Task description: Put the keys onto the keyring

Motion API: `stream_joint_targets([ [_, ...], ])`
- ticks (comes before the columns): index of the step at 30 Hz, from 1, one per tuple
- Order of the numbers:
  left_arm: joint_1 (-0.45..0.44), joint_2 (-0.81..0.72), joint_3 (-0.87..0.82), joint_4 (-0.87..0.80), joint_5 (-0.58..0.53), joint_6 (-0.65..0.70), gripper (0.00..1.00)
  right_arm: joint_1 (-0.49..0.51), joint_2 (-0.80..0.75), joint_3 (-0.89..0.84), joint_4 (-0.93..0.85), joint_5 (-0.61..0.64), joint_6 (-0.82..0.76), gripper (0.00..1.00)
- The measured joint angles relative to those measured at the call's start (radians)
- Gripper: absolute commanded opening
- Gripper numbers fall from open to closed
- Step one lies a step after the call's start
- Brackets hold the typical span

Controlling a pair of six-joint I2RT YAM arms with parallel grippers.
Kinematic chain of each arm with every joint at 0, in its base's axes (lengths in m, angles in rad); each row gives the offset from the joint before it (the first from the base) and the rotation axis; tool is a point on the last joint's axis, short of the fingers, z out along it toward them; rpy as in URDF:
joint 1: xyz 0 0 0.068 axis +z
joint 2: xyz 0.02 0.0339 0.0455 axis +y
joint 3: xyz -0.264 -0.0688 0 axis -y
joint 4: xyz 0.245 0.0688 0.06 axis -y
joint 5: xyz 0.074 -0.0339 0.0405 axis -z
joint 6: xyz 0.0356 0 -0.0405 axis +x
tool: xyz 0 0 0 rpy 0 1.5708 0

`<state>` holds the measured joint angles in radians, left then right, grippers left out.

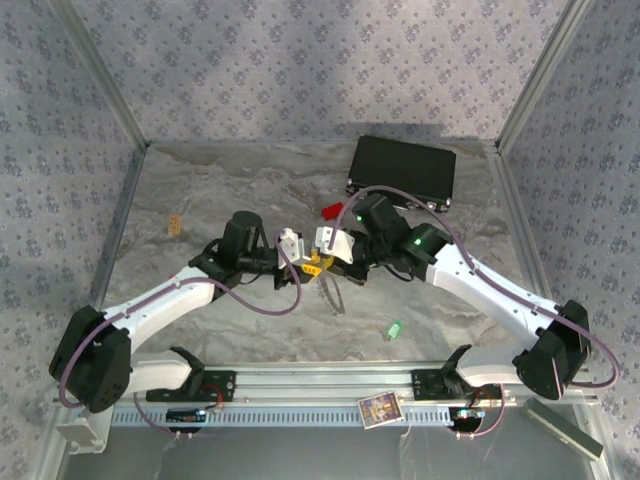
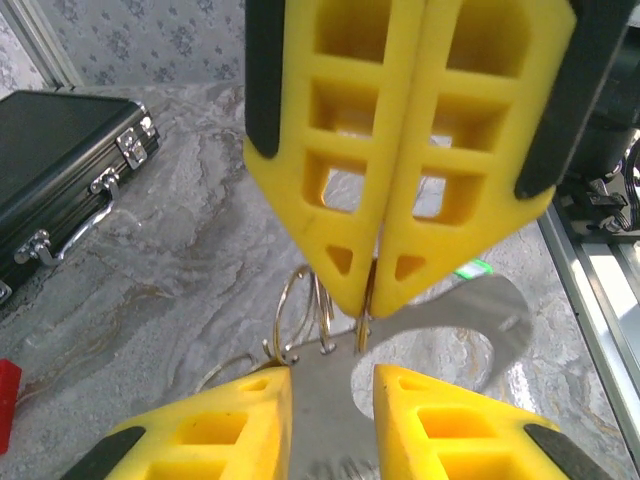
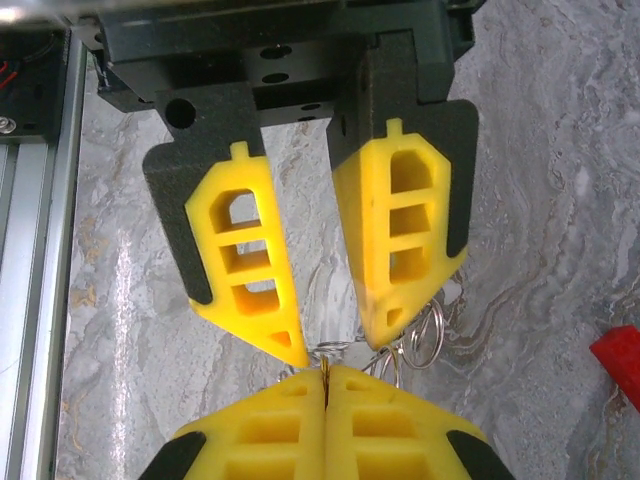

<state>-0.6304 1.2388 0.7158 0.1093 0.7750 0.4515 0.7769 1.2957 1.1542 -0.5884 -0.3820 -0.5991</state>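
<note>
My two grippers meet tip to tip at the middle of the table. The left gripper (image 1: 306, 264) (image 2: 330, 372) holds a flat silvery plate (image 2: 450, 310) across its width. Thin wire hoops of the keyring (image 2: 279, 319) (image 3: 440, 325) hang from that plate. The right gripper (image 1: 326, 261) (image 3: 325, 372) is shut, pinching a thin sliver of ring wire between its pads. A green key (image 1: 393, 329) (image 2: 472, 268) lies on the table in front of the right arm, apart from both grippers. A small red piece (image 1: 330, 211) (image 3: 620, 360) lies just behind the grippers; I cannot tell whether it is a key.
A black case (image 1: 402, 170) (image 2: 60, 170) lies shut at the back right, close behind the right arm. A small card (image 1: 380, 410) rests on the front rail. Metal frame posts and patterned walls bound the marbled table (image 1: 220, 190) on three sides.
</note>
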Motion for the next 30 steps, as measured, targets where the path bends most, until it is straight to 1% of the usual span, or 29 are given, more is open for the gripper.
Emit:
stream_joint_targets([
  [3,0.000,0.000,-0.001,0.006,0.008,-0.009,0.22,0.005,0.000,0.000,0.011,0.000,0.000,0.00],
  [14,0.000,0.000,-0.002,0.007,0.041,-0.019,0.23,0.011,0.000,-0.006,0.025,0.007,0.004,0.00],
  [17,0.000,-0.001,-0.002,0.007,0.047,-0.019,0.22,0.011,0.000,-0.006,0.025,0.011,0.004,0.00],
  [19,0.000,-0.001,-0.002,0.007,0.049,-0.019,0.18,0.011,0.000,-0.006,0.025,0.011,0.004,0.00],
  [21,0.000,-0.001,-0.002,0.007,0.051,-0.019,0.17,0.013,0.000,-0.006,0.026,0.011,0.004,0.00],
  [24,0.000,-0.001,-0.002,0.007,0.052,-0.021,0.12,0.018,0.003,-0.006,0.028,0.011,0.004,0.00],
  [28,0.000,-0.001,-0.002,0.006,0.051,-0.021,0.01,0.021,0.011,-0.006,0.029,0.008,0.005,0.00],
  [30,0.000,-0.001,-0.002,0.005,0.051,-0.019,0.00,0.020,0.011,-0.006,0.029,0.008,0.008,0.00],
])
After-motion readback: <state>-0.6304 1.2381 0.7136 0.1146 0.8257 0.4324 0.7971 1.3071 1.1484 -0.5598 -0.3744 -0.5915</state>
